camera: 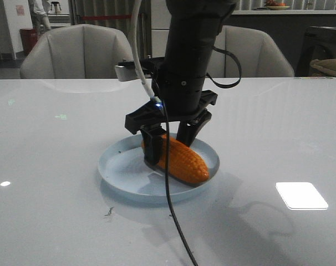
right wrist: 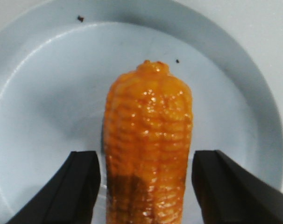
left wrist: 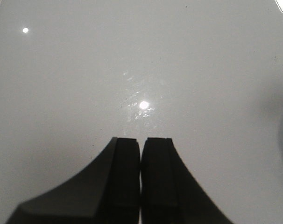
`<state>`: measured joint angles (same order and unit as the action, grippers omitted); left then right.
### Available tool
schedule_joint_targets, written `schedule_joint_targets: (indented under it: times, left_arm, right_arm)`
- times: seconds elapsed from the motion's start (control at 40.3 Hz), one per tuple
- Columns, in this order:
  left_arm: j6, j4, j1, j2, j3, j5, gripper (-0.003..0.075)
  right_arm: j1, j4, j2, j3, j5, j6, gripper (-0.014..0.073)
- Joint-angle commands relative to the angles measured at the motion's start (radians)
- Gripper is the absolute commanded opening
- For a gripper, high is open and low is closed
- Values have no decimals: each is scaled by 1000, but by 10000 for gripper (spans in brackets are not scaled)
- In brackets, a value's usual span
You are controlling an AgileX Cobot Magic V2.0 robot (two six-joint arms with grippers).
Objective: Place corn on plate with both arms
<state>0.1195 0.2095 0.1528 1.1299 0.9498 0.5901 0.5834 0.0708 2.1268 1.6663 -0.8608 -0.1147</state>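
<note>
The orange-yellow corn point(camera: 186, 164) lies on its side in the pale blue plate point(camera: 122, 169) at the middle of the white table. My right gripper point(camera: 169, 145) hangs over it, open, one finger on each side of the cob with a gap on both sides. In the right wrist view the corn point(right wrist: 148, 116) lies between the two fingers of the right gripper point(right wrist: 146, 161), on the plate point(right wrist: 48, 93). My left gripper point(left wrist: 141, 140) is slightly open and empty over bare white table; it does not show in the front view.
Two grey chairs point(camera: 74, 50) point(camera: 256, 52) stand behind the table's far edge. A black cable point(camera: 173, 221) hangs from the arm across the front of the plate. A small dark speck point(camera: 108, 211) lies near the plate's front left.
</note>
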Motion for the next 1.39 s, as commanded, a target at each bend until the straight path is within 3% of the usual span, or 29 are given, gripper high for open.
schedule_joint_targets:
  times: [0.0, 0.322, 0.793, 0.917, 1.066, 1.364]
  left_arm:
    - [8, 3, -4, -24, 29, -67, 129]
    - [8, 5, -4, -24, 29, -67, 129]
    - [8, 3, -4, -24, 29, -54, 129]
    - [8, -13, -4, -24, 29, -64, 129]
    - [8, -44, -4, -24, 29, -75, 129]
    - [8, -44, -4, -24, 29, -59, 129]
  right_arm:
    - [-3, 1, -74, 37, 7, -10, 545]
    - [-59, -4, -232, 37, 41, 2, 545]
    - [-289, 67, -637, -34, 31, 18, 545]
    - [-366, 71, -767, -171, 55, 18, 545]
    - [-446, 103, -936, -459, 148, 18, 545]
    - [-469, 149, -1178, -846, 193, 18, 545]
